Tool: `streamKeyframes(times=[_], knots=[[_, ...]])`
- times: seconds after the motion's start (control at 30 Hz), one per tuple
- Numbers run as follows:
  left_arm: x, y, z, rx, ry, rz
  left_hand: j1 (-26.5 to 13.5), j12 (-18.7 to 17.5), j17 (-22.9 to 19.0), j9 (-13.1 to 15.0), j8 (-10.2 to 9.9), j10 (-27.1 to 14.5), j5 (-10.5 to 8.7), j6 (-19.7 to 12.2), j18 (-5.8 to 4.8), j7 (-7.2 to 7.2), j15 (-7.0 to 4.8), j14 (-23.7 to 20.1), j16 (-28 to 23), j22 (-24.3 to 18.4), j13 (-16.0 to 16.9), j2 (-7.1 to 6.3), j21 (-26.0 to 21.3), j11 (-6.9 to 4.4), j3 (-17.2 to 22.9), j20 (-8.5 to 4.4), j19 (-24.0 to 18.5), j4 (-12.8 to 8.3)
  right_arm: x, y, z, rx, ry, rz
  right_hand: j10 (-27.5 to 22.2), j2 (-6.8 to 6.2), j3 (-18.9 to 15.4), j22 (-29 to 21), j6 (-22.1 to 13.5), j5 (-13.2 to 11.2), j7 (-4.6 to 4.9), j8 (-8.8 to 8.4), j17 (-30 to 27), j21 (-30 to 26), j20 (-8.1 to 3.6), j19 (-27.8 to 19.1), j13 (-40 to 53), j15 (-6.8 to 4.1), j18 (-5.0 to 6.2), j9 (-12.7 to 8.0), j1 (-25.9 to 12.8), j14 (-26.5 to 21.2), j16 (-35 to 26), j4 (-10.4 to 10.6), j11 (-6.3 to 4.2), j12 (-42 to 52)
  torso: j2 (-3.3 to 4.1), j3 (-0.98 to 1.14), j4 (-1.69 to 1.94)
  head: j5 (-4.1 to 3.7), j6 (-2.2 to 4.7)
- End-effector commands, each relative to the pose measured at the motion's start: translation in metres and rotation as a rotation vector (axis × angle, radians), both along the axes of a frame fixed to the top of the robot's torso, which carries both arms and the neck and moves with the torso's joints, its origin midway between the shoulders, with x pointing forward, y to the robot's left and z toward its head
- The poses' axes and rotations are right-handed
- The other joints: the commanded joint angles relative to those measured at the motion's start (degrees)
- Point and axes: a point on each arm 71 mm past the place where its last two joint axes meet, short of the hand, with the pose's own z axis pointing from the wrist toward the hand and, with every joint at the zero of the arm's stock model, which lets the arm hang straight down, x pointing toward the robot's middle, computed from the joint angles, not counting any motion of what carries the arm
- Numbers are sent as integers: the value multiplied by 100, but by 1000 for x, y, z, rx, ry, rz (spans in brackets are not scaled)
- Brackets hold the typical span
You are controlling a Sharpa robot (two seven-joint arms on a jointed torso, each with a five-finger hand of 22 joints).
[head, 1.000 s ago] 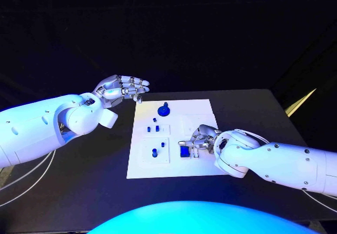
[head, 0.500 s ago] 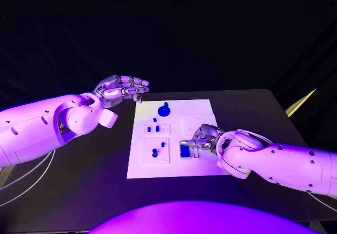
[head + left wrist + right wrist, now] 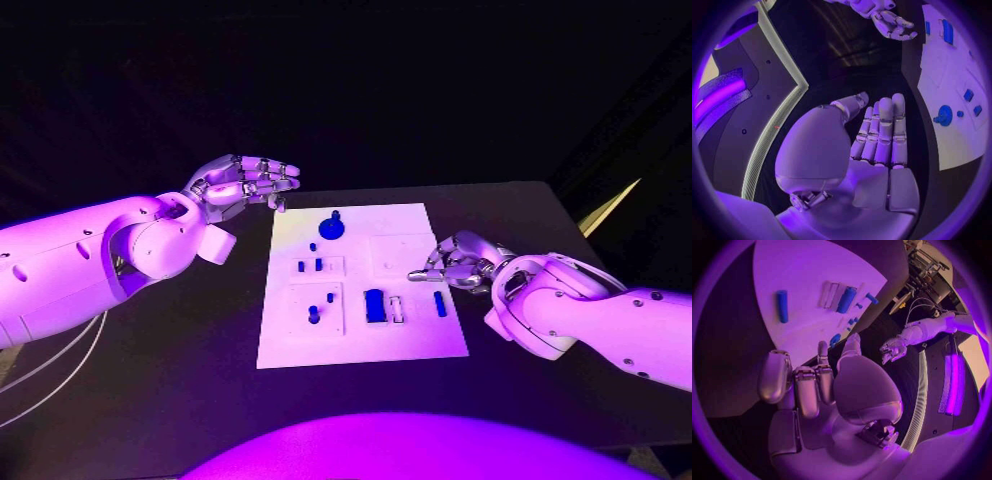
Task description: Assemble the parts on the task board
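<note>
Two silver, many-fingered robot hands flank the white rectangular task board (image 3: 361,340) lying flat on the black surface (image 3: 534,215). The right robot hand (image 3: 454,262) hangs over the board's right edge, fingers loosely curled and holding nothing, just beside a slim blue bar (image 3: 440,303) and a larger blue block (image 3: 375,305) resting on the board. The left robot hand (image 3: 242,180), empty with fingers partly curled, hovers off the board's far left corner, apparently waiting clear. A round blue knob (image 3: 333,228) and small blue pegs (image 3: 309,265) sit in their places, suggesting assembly is partway through.
</note>
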Motion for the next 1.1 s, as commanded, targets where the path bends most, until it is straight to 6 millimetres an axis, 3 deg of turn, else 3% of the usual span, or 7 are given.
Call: streamKeyframes(times=[0.03,0.13,0.33,0.5,0.63,1.1], knots=[[0,-2,1,-5,-4,-3,-68,75,-53,32,84,-118,47,-45,-54,67,1,-59,-9,-51,94,89,-40,21,-88,41,-13,-11,0,-12,2,-33,-17,-2,82,268,37,222,12,58,19,-140,1145,-62,89,1,268,-1,-100,-45,541,486,33,-123,-37,-201,1,7,-14,-33,0],[0,-3,1,-5,-4,-3,-68,75,-53,32,84,-118,47,-45,-54,67,1,-59,-9,-51,94,89,-40,21,-88,41,-13,-11,1,-26,2,-82,-27,-13,84,247,44,240,22,58,19,-145,1173,-33,90,11,272,0,-106,-48,550,492,43,-122,-37,-197,2,19,-17,-47,0],[0,-4,1,-7,-4,-6,-68,75,-53,32,84,-118,47,-45,-54,67,1,-59,-9,-51,94,89,-40,21,-88,41,-13,-11,-1,-39,-10,-145,-10,-30,98,198,85,286,85,59,11,-149,1216,36,93,37,290,-1,-119,-53,539,501,59,-82,-41,-180,7,5,-1,-71,0],[1,-4,1,-7,-4,-7,-79,79,-54,32,87,-119,46,-44,-55,67,3,-60,-7,-53,94,89,-43,22,-91,43,-14,-2,-5,-39,-23,-165,23,-35,104,166,127,306,125,59,3,-156,1231,63,91,49,296,-6,-123,-58,522,505,65,-37,-48,-175,12,10,-2,-64,0],[1,-4,0,-7,-3,-7,-79,79,-54,32,87,-119,46,-44,-55,67,3,-60,-7,-53,94,89,-43,22,-91,43,-14,-2,-6,-38,-31,-176,45,-41,103,160,147,305,136,59,0,-163,1238,59,90,49,294,-8,-122,-61,509,506,68,-11,-50,-178,6,-1,8,-61,0],[0,-4,0,-7,-3,-8,-79,79,-54,32,87,-119,46,-44,-55,67,3,-60,-7,-53,94,89,-43,22,-91,43,-14,-2,-8,-25,-48,-176,100,-23,108,142,210,312,172,60,-8,-178,1245,59,87,53,301,-12,-122,-67,468,507,71,72,-57,-175,7,-5,2,-20,0]])
